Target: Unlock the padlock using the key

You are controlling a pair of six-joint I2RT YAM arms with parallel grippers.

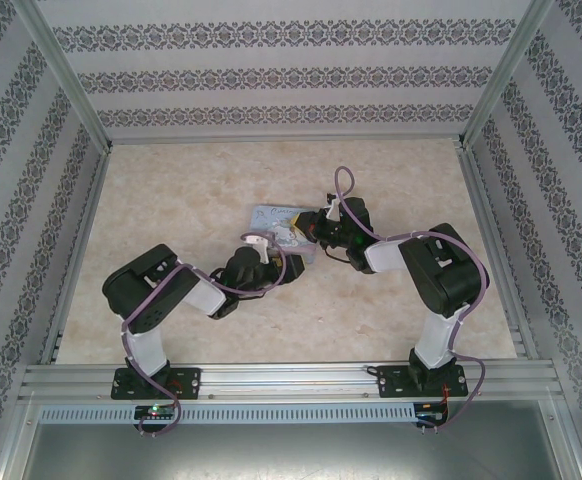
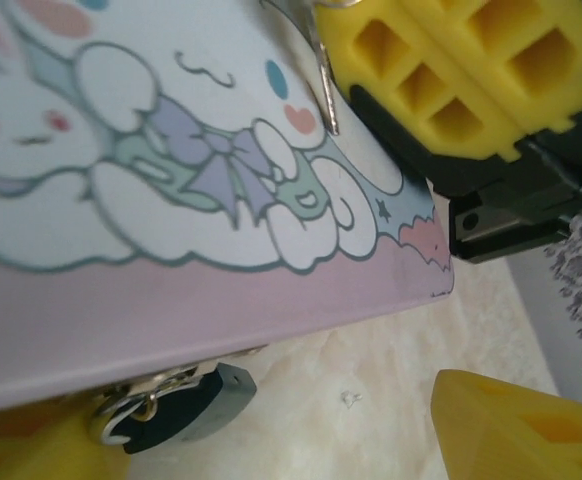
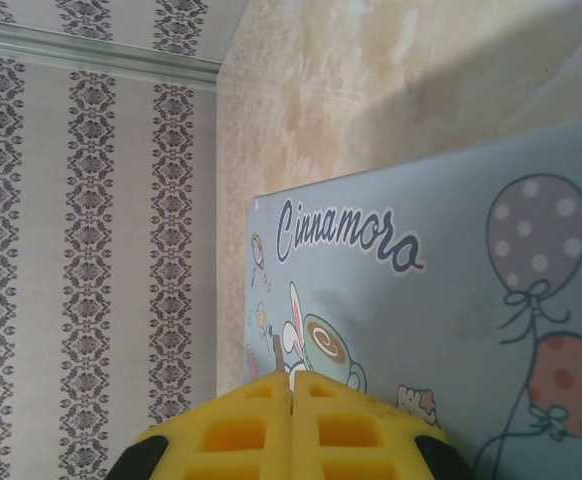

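The padlock [image 2: 176, 410], small with a dark bluish body and a silvery shackle, hangs at the pink front side of the pastel tin [image 2: 171, 310], close above the table. My left gripper [image 2: 256, 425] is open around it, with one yellow finger [image 2: 521, 425] to its right and the other right beside it at the lower left. My right gripper [image 3: 291, 385] hovers over the tin's lid, shut on the key [image 2: 324, 85], whose thin metal tip [image 3: 277, 350] sticks out past the pads. From above, the left gripper [image 1: 263, 243] and the right gripper [image 1: 309, 230] meet at the tin [image 1: 274, 216].
The tin lies mid-table on a beige marbled top [image 1: 171, 200]. Patterned walls [image 1: 31, 150] and metal rails close in the left, right and back sides. Open table lies behind and to either side of the tin.
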